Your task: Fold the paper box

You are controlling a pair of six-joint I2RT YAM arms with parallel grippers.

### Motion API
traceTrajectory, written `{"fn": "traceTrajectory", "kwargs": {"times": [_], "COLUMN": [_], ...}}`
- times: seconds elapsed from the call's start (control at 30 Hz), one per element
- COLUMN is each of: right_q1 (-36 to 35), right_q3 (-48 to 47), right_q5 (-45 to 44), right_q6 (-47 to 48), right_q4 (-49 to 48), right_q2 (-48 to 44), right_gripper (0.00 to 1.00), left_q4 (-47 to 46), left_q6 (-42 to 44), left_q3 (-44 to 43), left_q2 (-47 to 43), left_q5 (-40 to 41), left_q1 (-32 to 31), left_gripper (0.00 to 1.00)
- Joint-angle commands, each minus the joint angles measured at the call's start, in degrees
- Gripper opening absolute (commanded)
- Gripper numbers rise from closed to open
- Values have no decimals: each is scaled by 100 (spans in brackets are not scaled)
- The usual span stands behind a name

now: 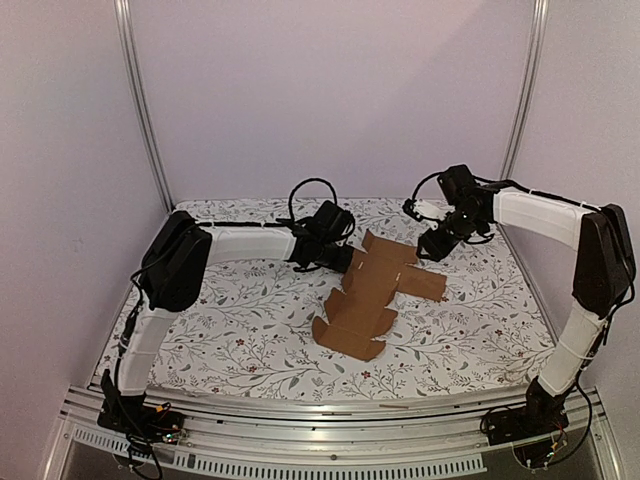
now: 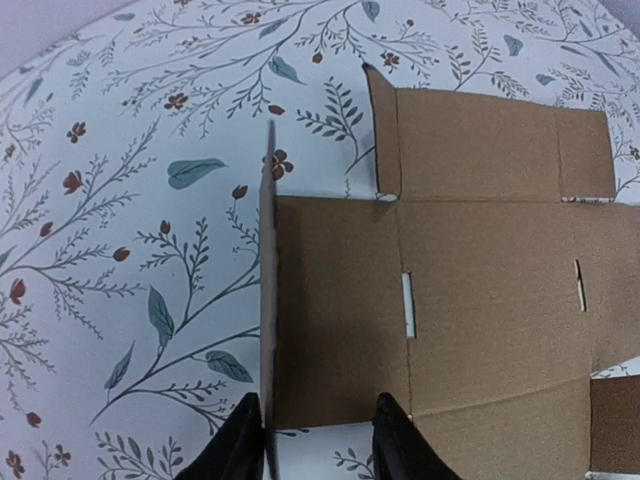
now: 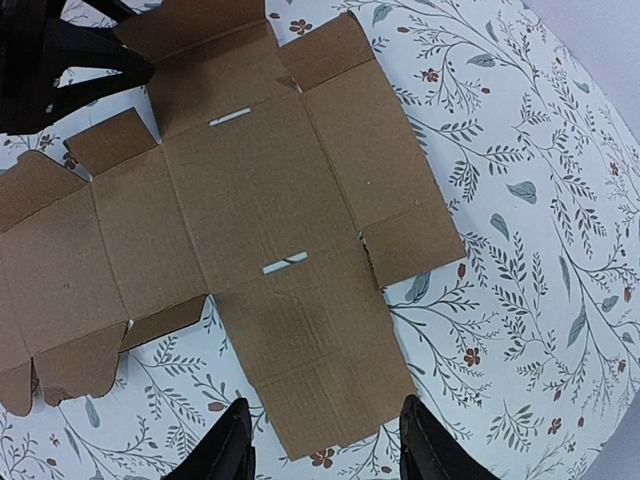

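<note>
The paper box [image 1: 362, 298] is a brown cardboard cut-out lying unfolded on the floral cloth at mid-table. My left gripper [image 1: 345, 259] is at its far left edge. In the left wrist view one flap [image 2: 268, 300] stands upright, seen edge on, and the rest of the box [image 2: 480, 280] lies flat. The left gripper [image 2: 318, 445] is open and straddles that flap, with its left finger [image 2: 238, 445] close against it. My right gripper [image 1: 432, 248] hovers over the far right panel. In the right wrist view that gripper [image 3: 325, 452] is open above the end of the box [image 3: 260, 200].
A floral cloth [image 1: 240, 330] covers the table. Pale walls with aluminium posts [image 1: 140, 100] close in the back and sides. A metal rail [image 1: 330, 425] runs along the near edge. The left arm's black gripper [image 3: 60, 60] shows at the top left of the right wrist view.
</note>
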State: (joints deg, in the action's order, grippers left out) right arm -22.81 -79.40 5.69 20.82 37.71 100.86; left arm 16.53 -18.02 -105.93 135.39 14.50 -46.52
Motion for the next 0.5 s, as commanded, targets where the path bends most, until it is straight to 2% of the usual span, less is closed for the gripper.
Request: {"fn": "traceTrajectory", "kwargs": {"times": [0.0,0.07,0.17,0.33,0.47], "right_q1": [182,215,251,406,629], "right_q3": [53,-21,-293,-1103,-1814], "right_q5": [256,262,440,983,1615], "right_q6": [-130,-65,194,619,851], "right_q4": [6,90,434,1243,1976], "right_q2": [-138,-87,27,491,939], "right_gripper": [50,49,50,53,63], "left_q4": [355,270,23,-1173,-2935], "left_q6": [-39,10,136,709,1270], "left_q3": [-234,-166,95,1472,2882], "left_q2": [56,-8,-215,-1037,-1835], "left_q5": [-199,-199,-199,-69,-203], "left_q1": [82,81,62,-119,-321], "left_gripper": [25,12,0,0,0]}}
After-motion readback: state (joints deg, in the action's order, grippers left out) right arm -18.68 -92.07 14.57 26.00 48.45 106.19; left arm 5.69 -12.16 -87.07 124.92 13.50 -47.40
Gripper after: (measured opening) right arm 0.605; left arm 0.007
